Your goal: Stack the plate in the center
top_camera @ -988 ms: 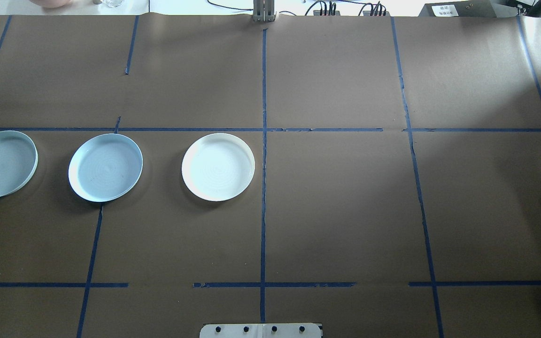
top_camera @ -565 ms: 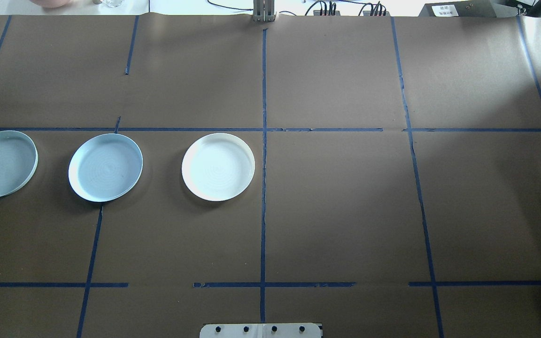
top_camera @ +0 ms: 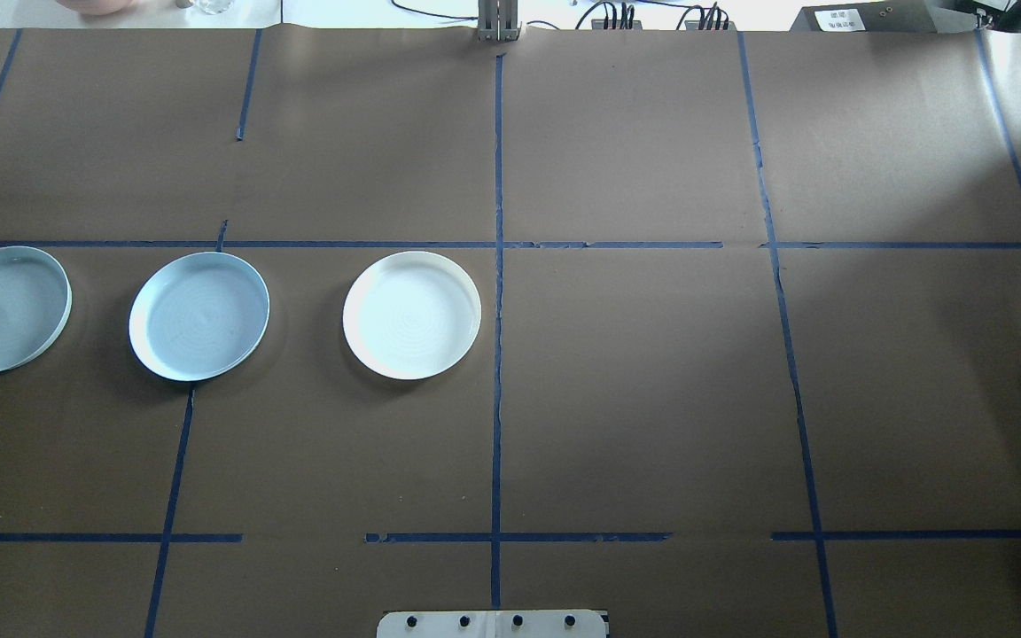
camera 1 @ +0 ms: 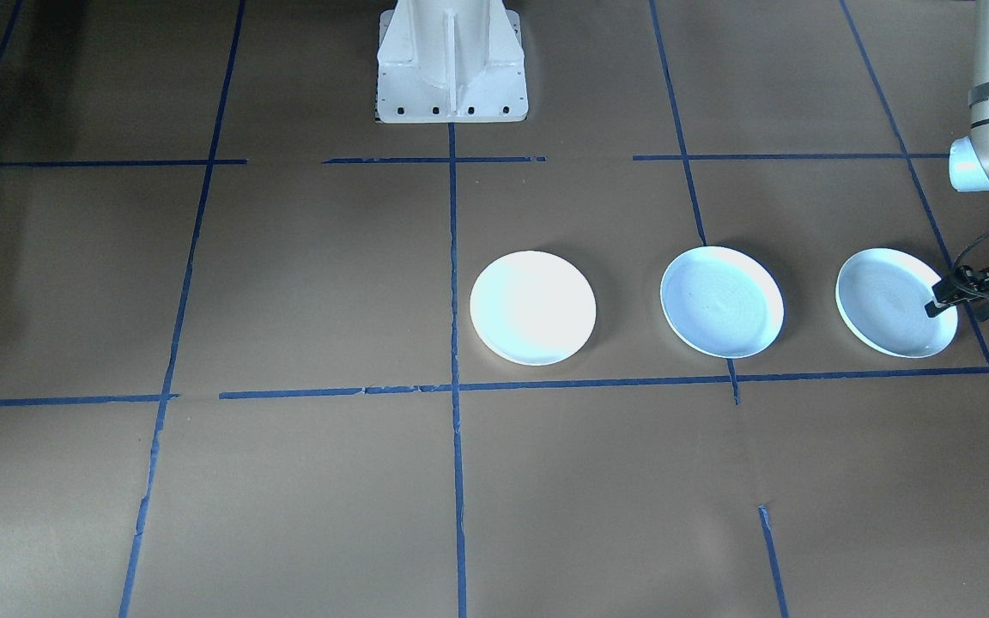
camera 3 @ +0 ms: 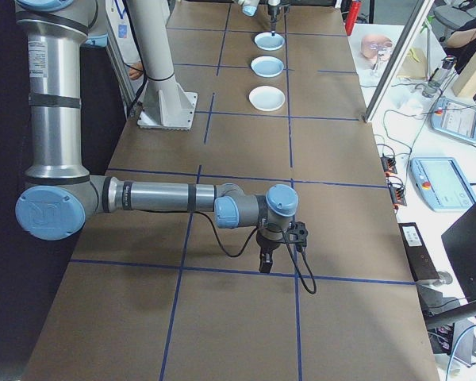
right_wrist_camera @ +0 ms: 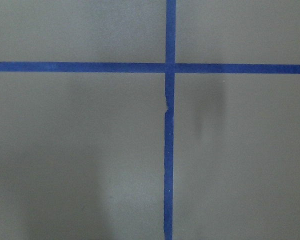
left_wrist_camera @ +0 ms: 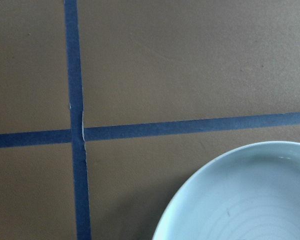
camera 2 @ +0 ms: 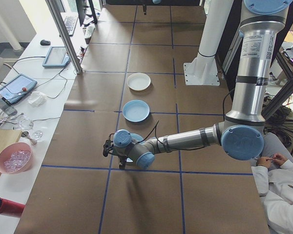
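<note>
Three pale plates sit in a row on the brown tabletop (top_camera: pixel 652 399). The left pincer (camera 1: pixel 941 302) hovers over the outermost plate (top_camera: pixel 1 310); its state is unclear. The center plate (top_camera: pixel 411 315) lies near the middle tape line. No writing is legible.

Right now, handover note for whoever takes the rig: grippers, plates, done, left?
Left gripper: at the outer rim of the leftmost plate; grip state unclear.
Right gripper: over bare table, far from the plates; state unclear.
Middle plate and center plate sit apart in the same row.
Done: nothing stacked.
Left: move both other plates onto the center plate.
</note>
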Motion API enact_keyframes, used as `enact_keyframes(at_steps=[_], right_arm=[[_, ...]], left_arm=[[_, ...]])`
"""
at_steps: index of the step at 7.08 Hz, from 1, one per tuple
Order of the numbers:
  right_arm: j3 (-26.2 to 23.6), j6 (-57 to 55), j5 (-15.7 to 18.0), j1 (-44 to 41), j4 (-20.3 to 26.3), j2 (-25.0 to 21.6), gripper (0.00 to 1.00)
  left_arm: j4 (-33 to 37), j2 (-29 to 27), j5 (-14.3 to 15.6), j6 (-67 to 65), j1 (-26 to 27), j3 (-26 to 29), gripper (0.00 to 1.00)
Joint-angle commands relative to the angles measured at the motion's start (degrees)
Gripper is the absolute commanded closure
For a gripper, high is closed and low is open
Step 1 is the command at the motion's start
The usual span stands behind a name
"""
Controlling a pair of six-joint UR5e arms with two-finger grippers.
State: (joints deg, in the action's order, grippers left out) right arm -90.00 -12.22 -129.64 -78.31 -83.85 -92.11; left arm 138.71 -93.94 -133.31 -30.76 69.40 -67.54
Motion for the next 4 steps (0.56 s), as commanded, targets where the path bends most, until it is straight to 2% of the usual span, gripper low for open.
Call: enact_keyframes(at_steps=[1, 4], right_arm=[[0.00, -0.09, 0.00, 0.00, 0.00, 0.00, 0.00], [0.08, 0.00, 0.00, 0.00, 0.00, 0.00, 0.00]], left_arm=[[-0.45, 0.43, -0.37, -0.01, -0.05, -0.14, 0.27], [-0.54, 0.51, -0.46, -0.01, -0.14, -0.14, 0.52]])
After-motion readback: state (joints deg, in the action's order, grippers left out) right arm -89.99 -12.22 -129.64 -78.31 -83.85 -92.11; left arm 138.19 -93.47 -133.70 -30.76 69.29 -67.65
